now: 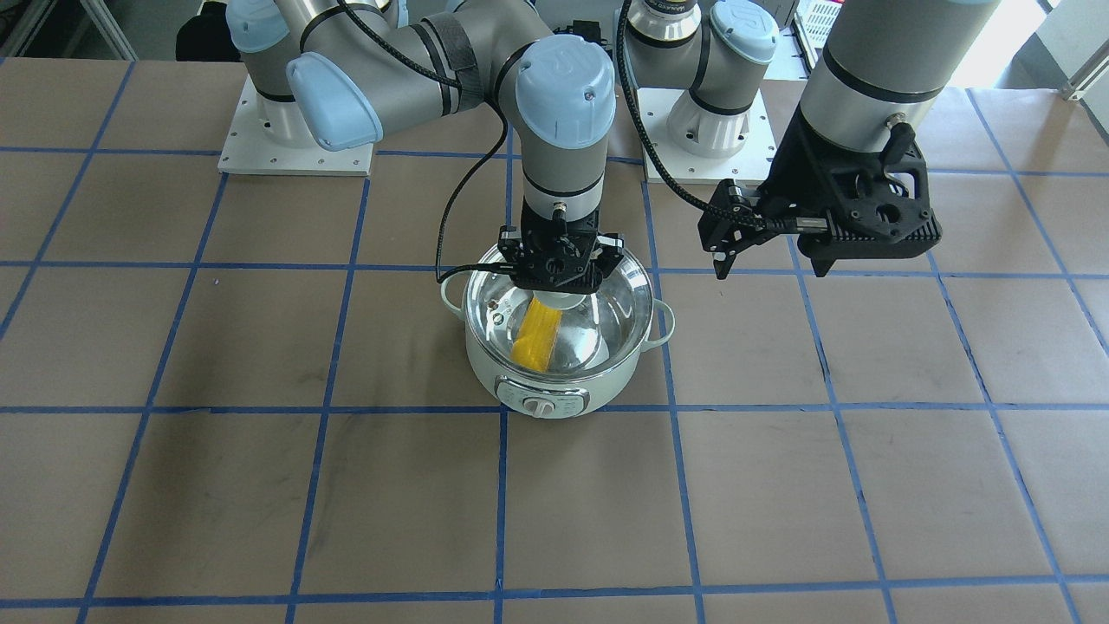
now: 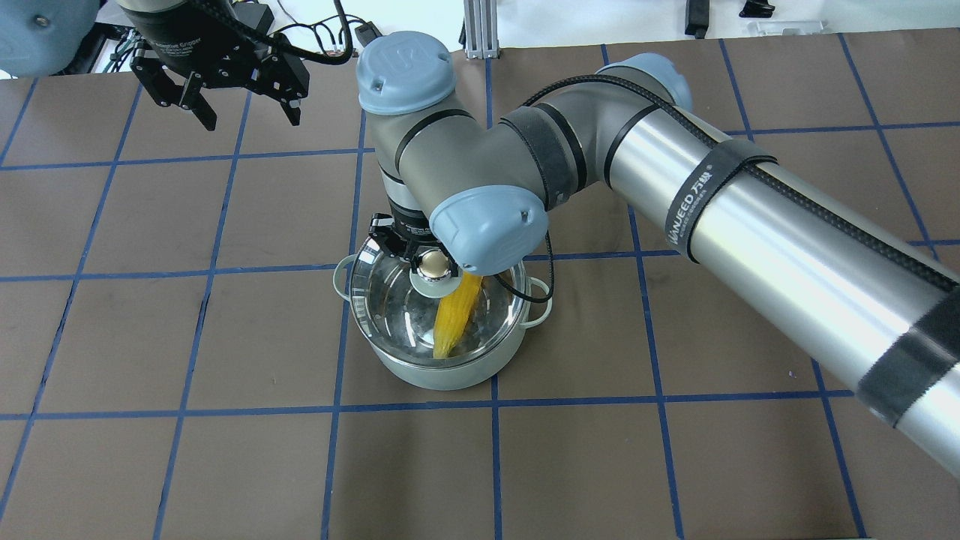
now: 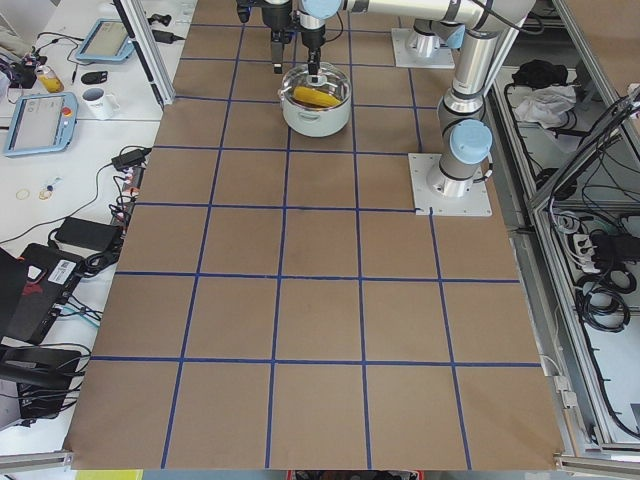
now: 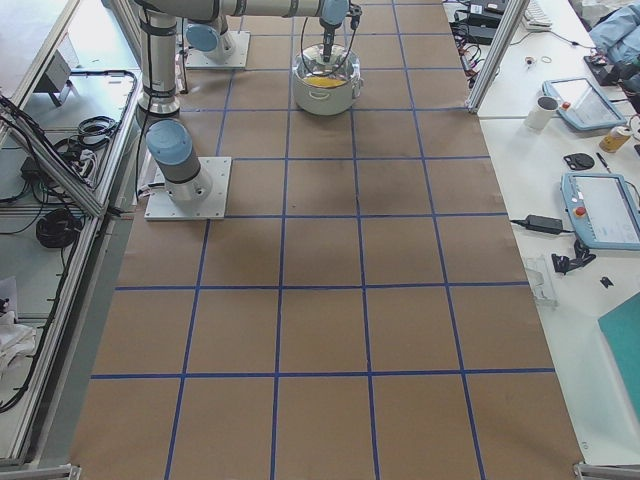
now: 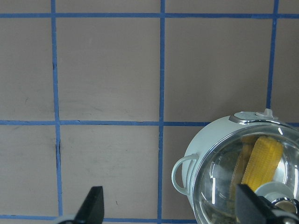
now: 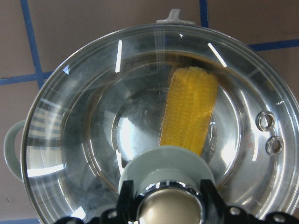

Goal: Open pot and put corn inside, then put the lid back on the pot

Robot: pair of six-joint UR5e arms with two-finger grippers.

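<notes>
Gripping the knob of the lid, the right gripper points straight down over the middle of the pot. Its 2 fingers are clenched against either side of the knob's cap. That central hold sets the glass level, so the lid's metal rim can meet the pot's rim all the way round. In the wrist and front views the lid looks to be resting on the pot, though I cannot tell whether its full weight is down.

The corn lies inside the pot, seen through the glass, slanting across the steel bottom with its broad end toward the dial. It lies low enough that nothing props the lid up.

The left gripper hangs well off to the pot's side, above bare table. Its 2 fingers are spread wide with nothing between them. Parked there, it is out of the right arm's way.

The pot stands upright on the table with its dial turned away from the robot. By my reading, the corn step is done and the closing step is nearly finished. What is left is for the right fingers to let go and lift clear without dragging the lid askew.
</notes>
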